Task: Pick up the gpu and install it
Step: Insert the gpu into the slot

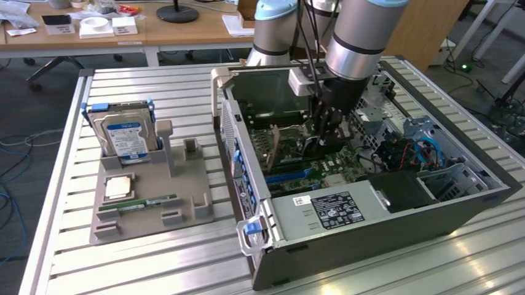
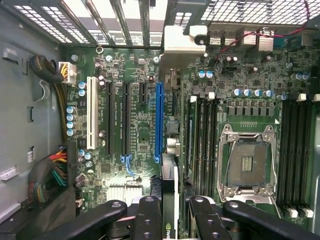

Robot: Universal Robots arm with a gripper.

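In the open computer case (image 1: 345,246), the arm's jaws grip the gpu (image 2: 170,195) edge-on, apparently just above the blue slot (image 2: 159,120) on the motherboard (image 2: 140,135).

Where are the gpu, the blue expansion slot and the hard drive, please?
gpu (image 2: 169,200): wrist view, its thin edge.
blue expansion slot (image 2: 159,120): wrist view, mid-length.
hard drive (image 1: 125,136): exterior view, its blue-white label.

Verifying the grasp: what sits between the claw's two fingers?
The gpu, edge-on, held in the claw over the motherboard; the wrist view shows it.
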